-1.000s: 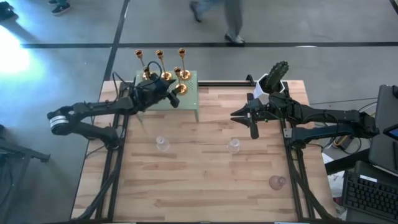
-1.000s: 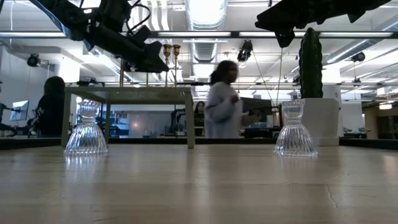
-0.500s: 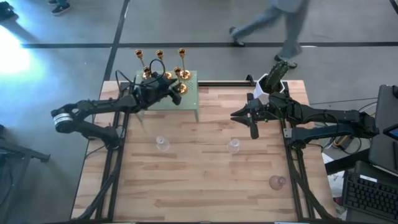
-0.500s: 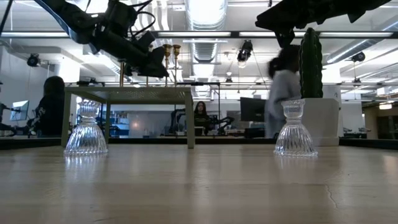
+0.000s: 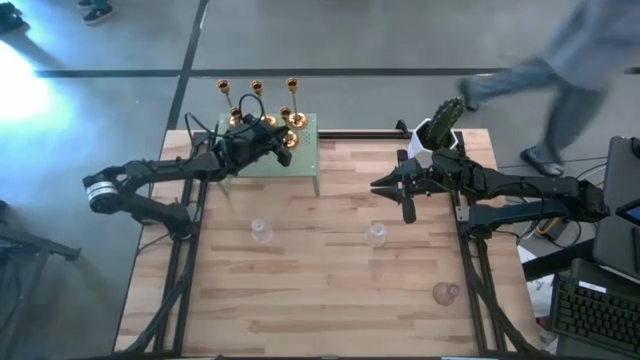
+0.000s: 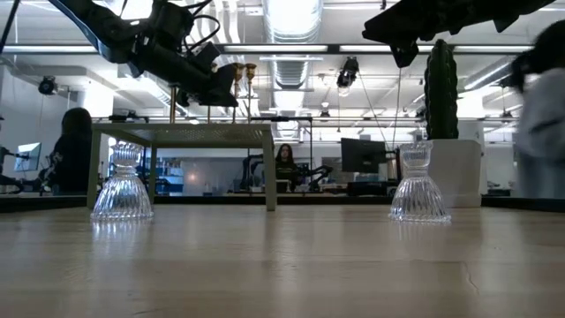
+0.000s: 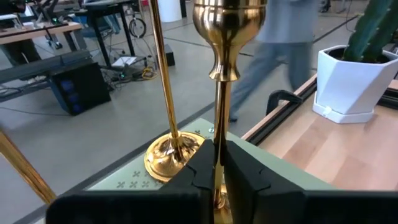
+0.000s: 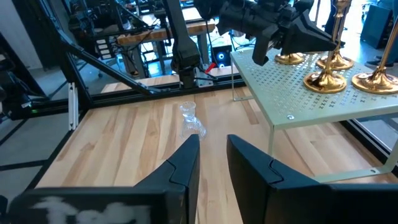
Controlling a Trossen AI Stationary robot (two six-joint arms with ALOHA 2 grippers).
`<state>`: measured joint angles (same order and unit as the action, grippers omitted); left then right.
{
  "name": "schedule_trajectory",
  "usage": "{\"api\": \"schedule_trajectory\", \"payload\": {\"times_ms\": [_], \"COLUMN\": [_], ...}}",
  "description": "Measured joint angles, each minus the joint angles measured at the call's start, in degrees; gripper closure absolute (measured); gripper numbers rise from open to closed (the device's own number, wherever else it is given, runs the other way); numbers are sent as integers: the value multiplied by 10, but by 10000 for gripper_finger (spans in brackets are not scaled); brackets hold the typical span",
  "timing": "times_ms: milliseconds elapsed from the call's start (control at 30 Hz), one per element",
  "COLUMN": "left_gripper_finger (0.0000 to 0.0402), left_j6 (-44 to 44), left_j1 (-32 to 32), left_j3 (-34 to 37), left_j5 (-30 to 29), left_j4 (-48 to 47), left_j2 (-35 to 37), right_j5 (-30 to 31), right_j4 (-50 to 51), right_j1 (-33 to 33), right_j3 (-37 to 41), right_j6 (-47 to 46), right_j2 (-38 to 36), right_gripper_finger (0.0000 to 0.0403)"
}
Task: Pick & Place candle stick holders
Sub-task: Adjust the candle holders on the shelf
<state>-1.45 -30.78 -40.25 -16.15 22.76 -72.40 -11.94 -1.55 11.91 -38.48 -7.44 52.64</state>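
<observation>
Your left wrist view: gold candlestick (image 7: 219,81) stem runs between left gripper (image 7: 217,171) fingers, its base hidden behind them, cup top cut by edge. Second candlestick (image 7: 166,112) top also cut. Cactus (image 7: 375,28) cropped at right edge. High view: passing person (image 5: 560,70) blurred, cut off at far right; pinkish glass holder (image 5: 445,292) too small to make out. Low view: right arm (image 6: 450,18) mostly beyond top edge, its fingers out of sight there.

— The candlesticks (image 7: 219,74)?
— Polished gold metal, mirror-glossy, on a matt pale-green perforated metal stand (image 8: 311,102).
— The table (image 5: 320,290)?
— Light planked wood, smooth. The glass holders (image 6: 122,187) are clear, ribbed; the gripper fingers (image 7: 199,177), matt black.
</observation>
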Motion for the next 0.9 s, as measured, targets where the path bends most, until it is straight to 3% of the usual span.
{"api": "schedule_trajectory", "payload": {"times_ms": [367,633,900], "left_gripper_finger": [386,386,386], "left_j6": [13,28,31], "left_j1": [-1,-2,-2], "left_j3": [0,2,2], "left_j5": [-4,-23,3], "left_j4": [-18,-60,-60], "left_j2": [6,35,38], "right_j5": [0,0,0], "right_j4": [0,0,0], "right_j1": [0,0,0], "right_j3": [0,0,0], "right_j6": [0,0,0], "right_j2": [0,0,0], "right_gripper_finger": [314,327,338]}}
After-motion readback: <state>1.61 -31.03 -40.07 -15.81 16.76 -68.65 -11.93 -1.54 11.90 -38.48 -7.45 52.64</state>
